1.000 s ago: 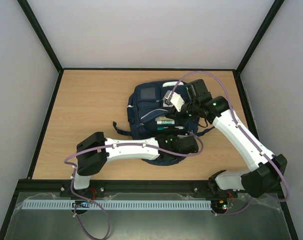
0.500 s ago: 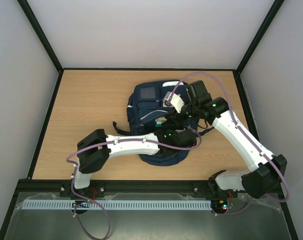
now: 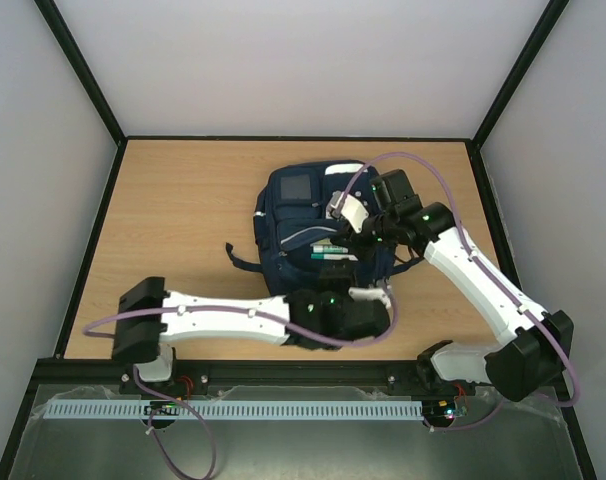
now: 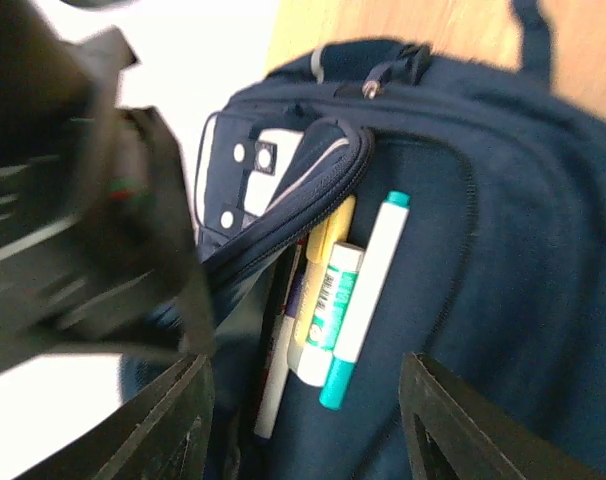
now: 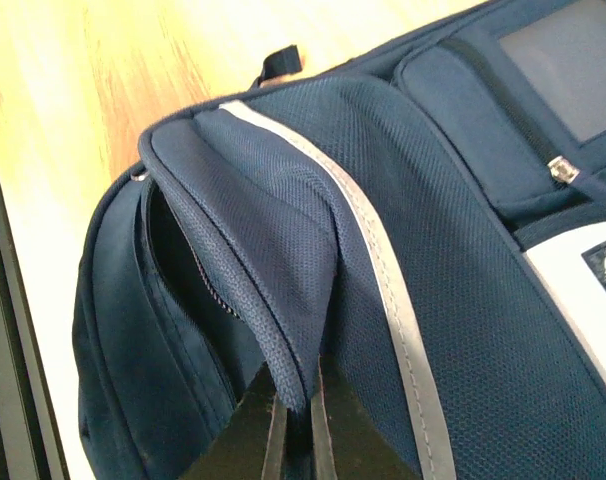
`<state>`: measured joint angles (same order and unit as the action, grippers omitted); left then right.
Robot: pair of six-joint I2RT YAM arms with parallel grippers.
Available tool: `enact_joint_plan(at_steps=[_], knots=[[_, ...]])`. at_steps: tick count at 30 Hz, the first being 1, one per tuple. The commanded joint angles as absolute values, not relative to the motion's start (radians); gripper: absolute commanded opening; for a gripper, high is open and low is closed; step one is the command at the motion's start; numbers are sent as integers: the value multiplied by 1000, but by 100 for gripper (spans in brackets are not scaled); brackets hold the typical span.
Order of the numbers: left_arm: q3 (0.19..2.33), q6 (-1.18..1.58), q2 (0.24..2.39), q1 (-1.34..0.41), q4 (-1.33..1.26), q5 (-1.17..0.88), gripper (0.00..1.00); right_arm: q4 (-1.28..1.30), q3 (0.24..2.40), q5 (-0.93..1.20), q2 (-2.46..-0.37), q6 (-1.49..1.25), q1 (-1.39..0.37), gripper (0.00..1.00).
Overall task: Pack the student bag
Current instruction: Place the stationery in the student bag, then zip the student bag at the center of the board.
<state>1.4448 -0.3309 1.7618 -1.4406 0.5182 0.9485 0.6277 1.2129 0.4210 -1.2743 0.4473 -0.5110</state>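
**Right claw pinches bag flap; left claw open over pens**

Top view: a large navy-blue fabric student bag with white stripes lies on the light wooden table, right of centre, with both arms reaching over it.

Left wrist view: the left gripper is spread wide and holds nothing. It hovers over the open pocket, which holds a white marker with teal caps, a yellow pen and a white tube. The tube has a barcode, but its print is unreadable.

Right wrist view: the right gripper is clamped on the edge of the bag's grey-striped flap.

In the left wrist view a dark, smeared mass fills the upper left, too blurred to name. The backpack runs off the right and bottom edges; its flap covers the top of a yellow pen. From above, the left arm hides the backpack's near end.
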Motion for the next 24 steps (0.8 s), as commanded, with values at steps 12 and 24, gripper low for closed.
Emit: enact_joint_plan(at_steps=[12, 24], knots=[[1081, 354, 1361, -1650, 599, 819, 58, 612, 910, 319, -1200, 605, -521, 11], [862, 724, 954, -1304, 569, 568, 72, 607, 802, 165, -1097, 629, -579, 69]])
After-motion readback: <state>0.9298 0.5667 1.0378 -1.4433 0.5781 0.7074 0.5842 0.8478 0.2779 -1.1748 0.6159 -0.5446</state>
